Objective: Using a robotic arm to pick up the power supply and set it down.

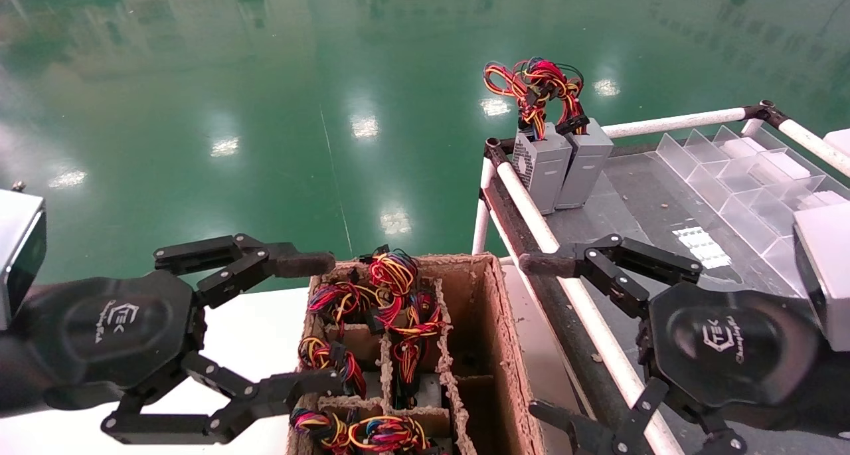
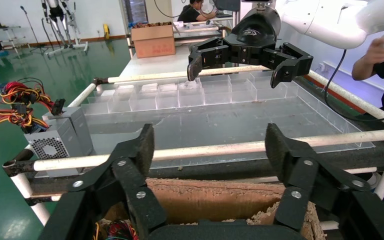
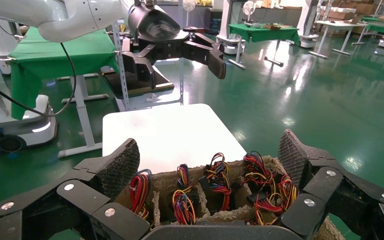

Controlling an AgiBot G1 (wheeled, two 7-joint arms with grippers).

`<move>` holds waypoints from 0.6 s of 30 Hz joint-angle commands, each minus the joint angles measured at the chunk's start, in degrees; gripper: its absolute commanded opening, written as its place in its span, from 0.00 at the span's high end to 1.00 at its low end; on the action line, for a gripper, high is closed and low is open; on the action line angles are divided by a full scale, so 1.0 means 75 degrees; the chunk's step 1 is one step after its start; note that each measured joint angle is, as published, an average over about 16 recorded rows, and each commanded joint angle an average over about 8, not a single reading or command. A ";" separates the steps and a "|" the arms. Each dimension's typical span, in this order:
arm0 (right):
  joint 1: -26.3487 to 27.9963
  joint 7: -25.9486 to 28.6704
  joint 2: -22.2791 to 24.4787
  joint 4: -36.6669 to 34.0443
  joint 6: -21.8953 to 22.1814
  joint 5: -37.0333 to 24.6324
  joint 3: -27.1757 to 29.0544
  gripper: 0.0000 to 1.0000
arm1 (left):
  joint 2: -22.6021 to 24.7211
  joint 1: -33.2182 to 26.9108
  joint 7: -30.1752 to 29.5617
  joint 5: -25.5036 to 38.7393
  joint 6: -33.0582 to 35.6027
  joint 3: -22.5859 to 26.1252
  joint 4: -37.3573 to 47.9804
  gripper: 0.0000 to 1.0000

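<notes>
Two grey power supplies [image 1: 561, 166] upright side by side at the far left corner of the rack shelf [image 1: 631, 202], touching each other, wire bundles [image 1: 534, 86] of red, yellow and orange rising from their tops. More wire bundles [image 1: 392, 275] down in the compartments of the cardboard divider box [image 1: 495, 349], near and left of the rack. Left gripper [image 1: 302, 322] just left of the box, fingers spread wide, nothing held, one fingertip [image 1: 302, 264] over the box's far left corner. Right gripper [image 1: 541, 339] over the rack's white rail [image 1: 571, 289], spread even wider, nothing between its fingers. Clear plastic dividers [image 1: 744, 176] farther right on the shelf. White table [image 1: 246, 335] beneath the left gripper, glossy green floor [image 1: 299, 76] beyond.
</notes>
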 commanded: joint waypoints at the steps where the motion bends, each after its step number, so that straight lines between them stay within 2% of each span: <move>1: 0.0000 0.0000 0.0000 0.0000 0.0000 0.0000 0.0000 0.00 | 0.0000 0.0000 0.0000 0.0000 0.0000 0.0000 0.0000 1.00; 18: 0.0000 0.0000 0.0000 0.0000 0.0000 0.0000 0.0000 0.00 | 0.0000 0.0000 0.0000 0.0000 0.0000 0.0000 0.0000 1.00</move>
